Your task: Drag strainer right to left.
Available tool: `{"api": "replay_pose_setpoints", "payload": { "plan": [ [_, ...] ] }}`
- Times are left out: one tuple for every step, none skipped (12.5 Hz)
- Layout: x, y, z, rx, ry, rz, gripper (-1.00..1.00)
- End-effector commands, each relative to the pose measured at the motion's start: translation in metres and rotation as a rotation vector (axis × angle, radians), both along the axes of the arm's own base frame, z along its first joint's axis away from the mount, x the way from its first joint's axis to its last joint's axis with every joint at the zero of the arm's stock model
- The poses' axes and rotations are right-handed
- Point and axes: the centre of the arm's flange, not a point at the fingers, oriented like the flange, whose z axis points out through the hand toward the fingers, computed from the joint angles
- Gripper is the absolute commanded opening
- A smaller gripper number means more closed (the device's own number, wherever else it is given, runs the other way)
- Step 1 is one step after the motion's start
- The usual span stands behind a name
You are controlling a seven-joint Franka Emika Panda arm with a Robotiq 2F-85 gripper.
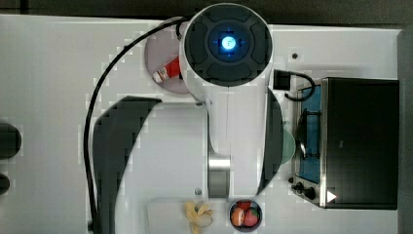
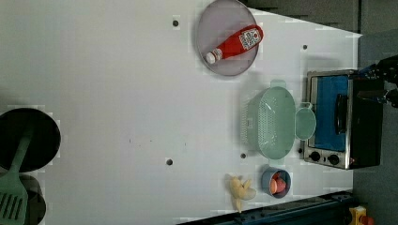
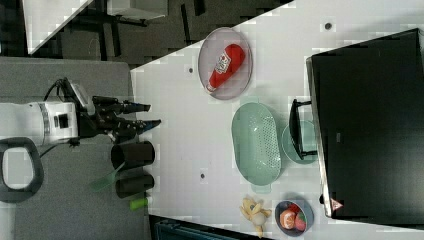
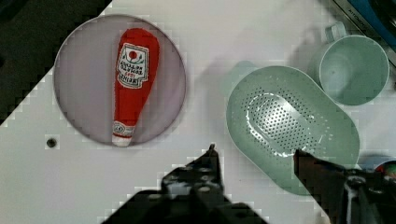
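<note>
The end effector hangs above the counter with its two dark fingers parted about halfway and nothing between them; in the right view it sits high and well apart from every object. Just beyond the fingertips in the wrist view lies the strainer, mouth up, untouched. In the left view it rests just beside the small oven, with the mint cup touching its rim on the oven side and the ketchup bottle on its plate near one end.

The step in hand looks like the approach. To do it well, I would bring the end effector down over the long wall of the strainer away from the cup, one finger inside and one outside, close firmly, then pull across the open counter with the base flat. The light plastic may tip if lifted, and the cup may follow
</note>
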Motion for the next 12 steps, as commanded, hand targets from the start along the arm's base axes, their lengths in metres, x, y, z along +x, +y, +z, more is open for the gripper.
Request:
{"api": "replay_pose_setpoints", "payload": {
  "plan": [
    [-0.191, -0.04, 0.061, 0.009, 0.001, -0.156, 0.6],
    [-0.191, -0.04, 0.061, 0.009, 0.002, -0.156, 0.82],
    [-0.19, -0.04, 0.059, 0.009, 0.005, -0.155, 0.99],
    [-0.187, -0.04, 0.054, 0.008, 0.014, -0.155, 1.0],
    [-0.182, -0.04, 0.046, 0.007, 0.021, -0.158, 1.0],
    [-0.174, -0.039, 0.036, 0.005, 0.024, -0.16, 1.0],
    [-0.165, -0.038, 0.023, 0.003, 0.021, -0.161, 1.0],
    [-0.154, -0.038, 0.005, 0.001, 0.016, -0.169, 1.0],
    [-0.144, -0.037, -0.017, -0.001, 0.018, -0.186, 1.0],
    [-0.135, -0.036, -0.043, -0.003, 0.022, -0.211, 1.0],
    [-0.127, -0.035, -0.07, -0.005, 0.023, -0.247, 1.0],
    [-0.119, -0.035, -0.098, -0.007, 0.018, -0.287, 1.0]
  ]
}}
